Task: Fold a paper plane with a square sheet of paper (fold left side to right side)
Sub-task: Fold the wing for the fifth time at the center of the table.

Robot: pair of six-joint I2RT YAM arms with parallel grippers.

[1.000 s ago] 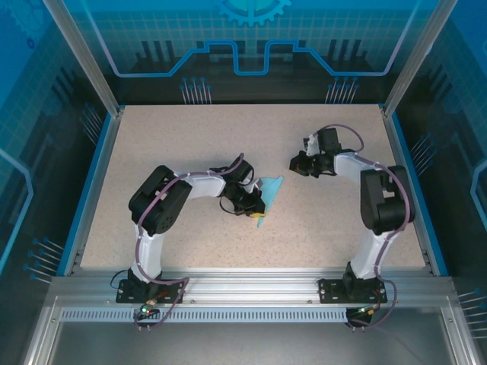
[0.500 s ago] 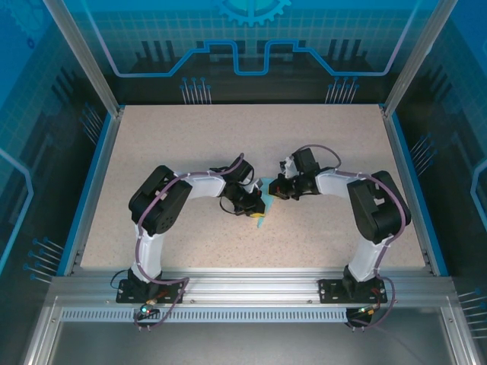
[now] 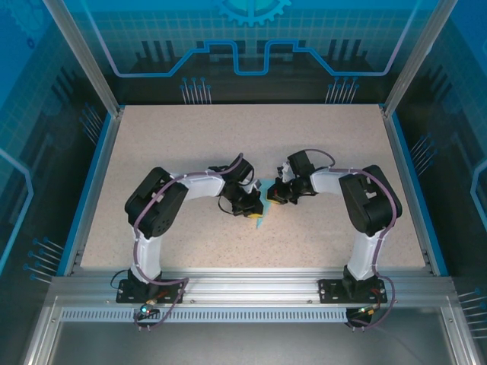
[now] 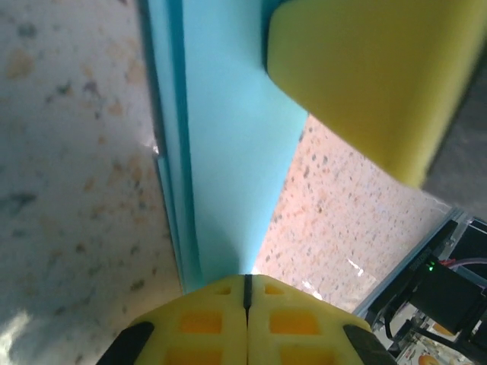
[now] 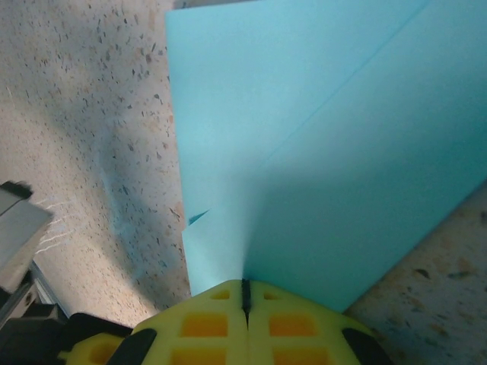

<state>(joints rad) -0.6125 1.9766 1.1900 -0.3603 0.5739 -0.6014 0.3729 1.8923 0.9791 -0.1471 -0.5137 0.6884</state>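
The light-blue paper point(image 3: 259, 221) lies folded on the table's middle, mostly covered by both grippers. In the left wrist view the paper point(image 4: 228, 152) is a narrow layered strip that tapers toward my left gripper point(image 4: 246, 280), which is shut with its tips down on the paper's end. My right gripper point(image 5: 245, 285) is also shut, and its tips rest on the paper point(image 5: 319, 152) where a crease runs up from them. From above, the left gripper point(image 3: 253, 207) and right gripper point(image 3: 269, 198) are close together but apart. One yellow finger of the right gripper point(image 4: 365, 76) shows over the sheet.
The speckled beige tabletop point(image 3: 190, 137) is bounded by blue side rails point(image 3: 91, 190). Both arm bases are bolted to the aluminium rail point(image 3: 251, 293) at the near edge. Transparent blue walls enclose the back and sides.
My right arm has swung left from the table's right part and come down on the paper beside the left gripper, hiding most of the sheet. The left gripper has stayed in place.
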